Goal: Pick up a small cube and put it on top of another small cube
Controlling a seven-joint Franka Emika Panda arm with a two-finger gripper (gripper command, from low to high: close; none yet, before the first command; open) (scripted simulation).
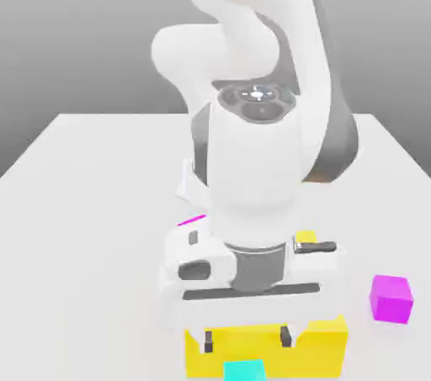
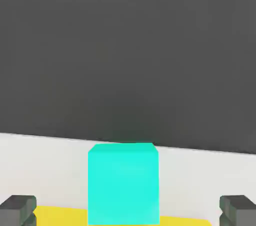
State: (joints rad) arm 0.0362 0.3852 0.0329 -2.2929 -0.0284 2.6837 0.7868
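The small turquoise cube lies on the white table at the near edge of the exterior view, just in front of a big yellow block. My gripper hangs above them, open, holding nothing. In the hand view the turquoise cube sits centred between the two dark fingertips, which stand wide apart. The gripper does not touch it. A pinkish-magenta sliver, the other small cube, peeks out behind the arm on the exterior view's left, mostly hidden.
A more purple-violet cube rests on the table at the exterior view's right. A small yellow piece shows behind the hand. The yellow block edges the hand view beside the cube.
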